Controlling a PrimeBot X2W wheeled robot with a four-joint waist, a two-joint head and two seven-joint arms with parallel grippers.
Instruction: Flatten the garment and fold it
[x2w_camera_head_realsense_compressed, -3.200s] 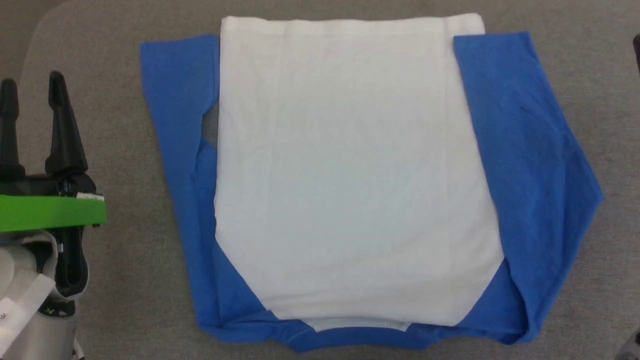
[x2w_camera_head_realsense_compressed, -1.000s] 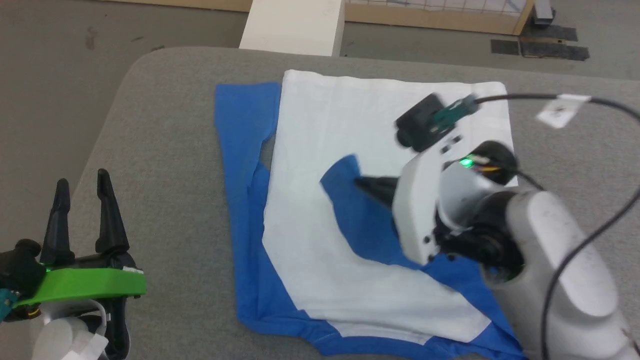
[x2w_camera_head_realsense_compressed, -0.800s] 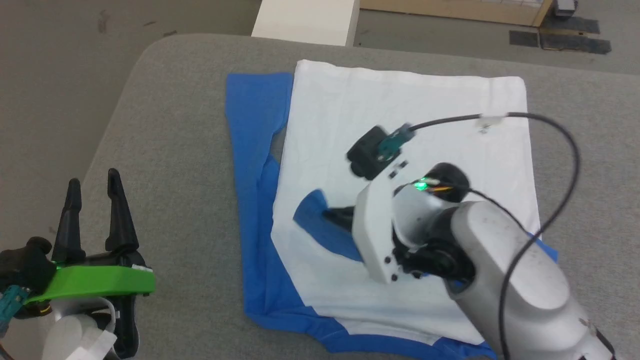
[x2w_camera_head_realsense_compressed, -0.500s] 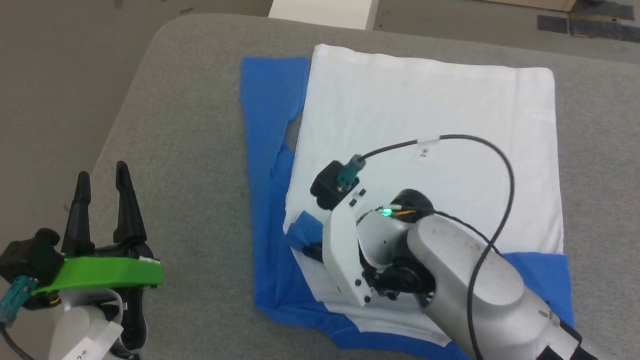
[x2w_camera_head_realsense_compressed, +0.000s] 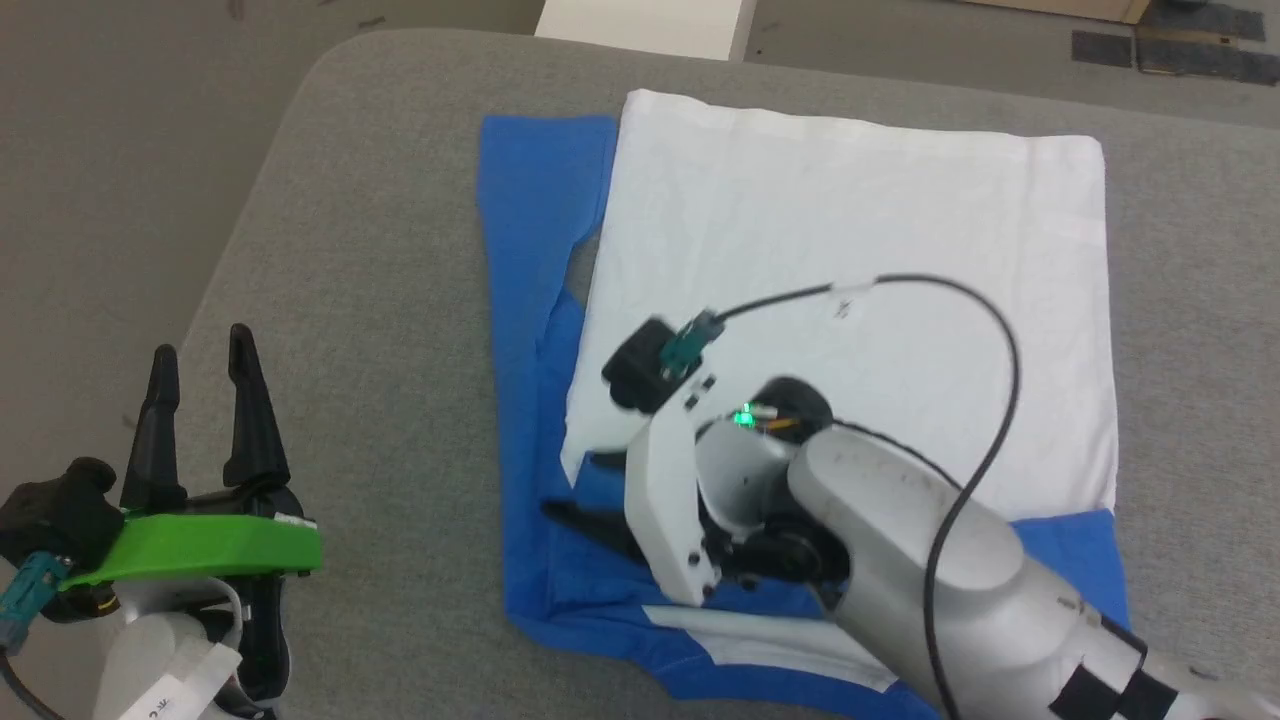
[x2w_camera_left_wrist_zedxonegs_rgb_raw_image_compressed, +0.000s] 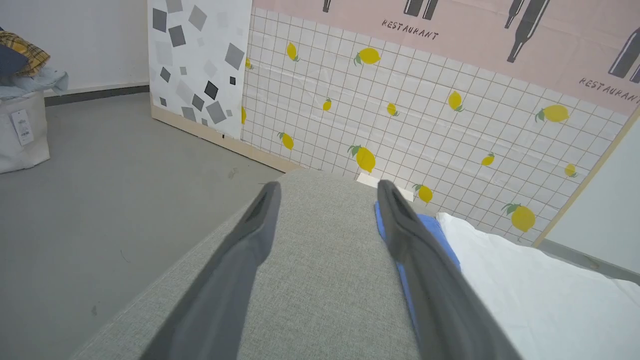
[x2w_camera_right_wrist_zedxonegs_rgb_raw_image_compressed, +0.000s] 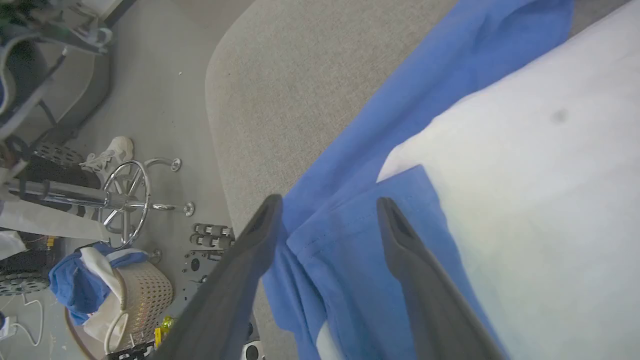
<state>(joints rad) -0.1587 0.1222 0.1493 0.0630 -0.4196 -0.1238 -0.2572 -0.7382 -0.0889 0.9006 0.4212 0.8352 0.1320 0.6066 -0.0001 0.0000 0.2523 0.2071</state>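
The garment lies flat on the grey table, white body up, with a blue sleeve spread along its left side. The other blue sleeve is folded across the near part of the body. Its cuff lies under my right gripper, which points left over the garment's near left corner. In the right wrist view the right gripper stands open, holding nothing. My left gripper is open above bare table at the left edge, and in its wrist view the left gripper has the garment to its right.
A white box stands past the table's far edge. A lemon-print panel and a white bag are on the floor beyond. Below the table's near left corner are a chrome stool base, a wicker basket of clothes and a shoe.
My right gripper carried the blue sleeve leftward across the white body, then opened and let it go. The head camera has shifted. The left gripper stays open.
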